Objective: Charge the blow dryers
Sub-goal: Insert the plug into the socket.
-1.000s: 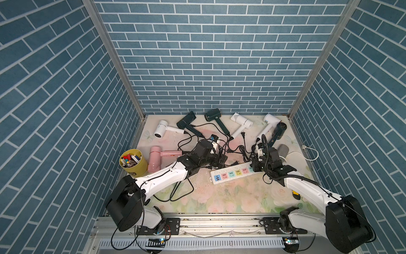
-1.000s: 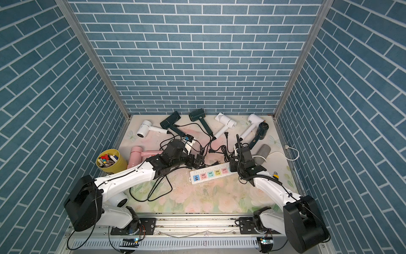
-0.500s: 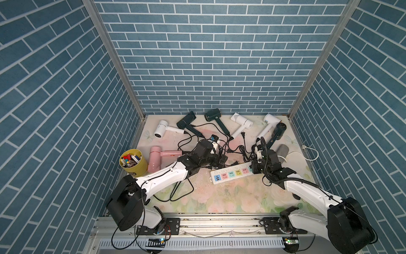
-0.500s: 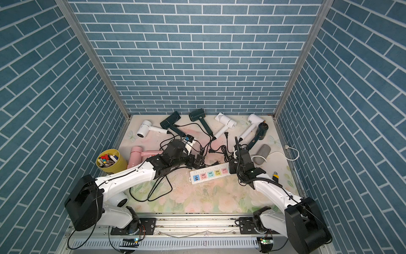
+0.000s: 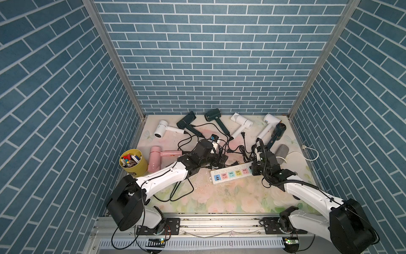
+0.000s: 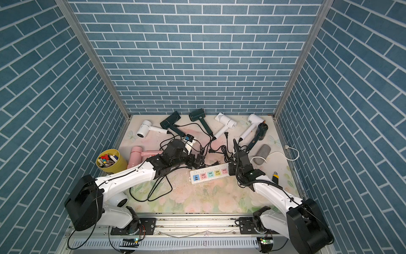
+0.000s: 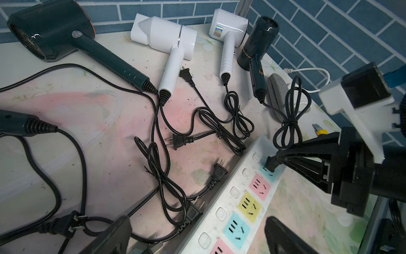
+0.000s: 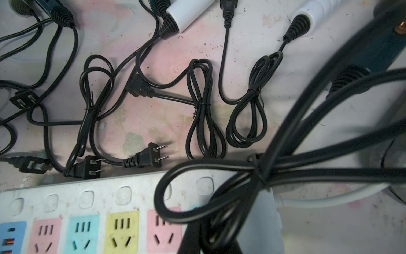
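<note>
While the right pincer (image 7: 278,158) is clamped on a black plug (image 7: 269,166), its prongs meeting the power strip's (image 7: 234,191) end socket directly beneath the tips, I cannot tell whether it is seated. Beside it, the left pincer (image 5: 220,158) hangs wide apart over empty sockets (image 7: 249,204). Beyond both lie loose plugs (image 7: 217,173); farthest, the blow dryers (image 7: 167,37), none charging yet.

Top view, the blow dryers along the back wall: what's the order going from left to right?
Far-left white dryer → dark dryer beside it → dark green dryer → middle white dryer → last white dryer → glossy black dryer.
</note>
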`<state>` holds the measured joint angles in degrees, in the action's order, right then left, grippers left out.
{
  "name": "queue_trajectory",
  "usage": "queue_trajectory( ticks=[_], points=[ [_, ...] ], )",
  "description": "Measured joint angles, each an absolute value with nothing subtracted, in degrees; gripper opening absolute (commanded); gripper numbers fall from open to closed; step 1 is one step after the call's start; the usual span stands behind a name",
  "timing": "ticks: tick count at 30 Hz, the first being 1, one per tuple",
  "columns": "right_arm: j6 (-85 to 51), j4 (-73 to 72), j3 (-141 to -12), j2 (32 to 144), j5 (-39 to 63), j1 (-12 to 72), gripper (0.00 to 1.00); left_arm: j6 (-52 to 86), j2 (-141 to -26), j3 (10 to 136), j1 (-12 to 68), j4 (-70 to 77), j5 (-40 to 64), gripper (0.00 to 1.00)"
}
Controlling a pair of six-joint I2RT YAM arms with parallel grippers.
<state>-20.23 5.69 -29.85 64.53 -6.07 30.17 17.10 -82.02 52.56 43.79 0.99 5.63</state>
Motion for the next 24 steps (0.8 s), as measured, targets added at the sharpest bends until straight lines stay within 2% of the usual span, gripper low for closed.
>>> queue_trajectory(
  ticks=[11,24],
  points=[
    [-25.5,9.4,-30.7,65.0,-13.8,35.7,0.00,17.1,-82.1,52.6,43.8,1.0,5.6,0.99],
    [-31.5,10.5,-32.3,68.9,-15.6,36.5,0.00,17.1,-82.1,52.0,43.8,1.1,5.6,0.99]
  ],
)
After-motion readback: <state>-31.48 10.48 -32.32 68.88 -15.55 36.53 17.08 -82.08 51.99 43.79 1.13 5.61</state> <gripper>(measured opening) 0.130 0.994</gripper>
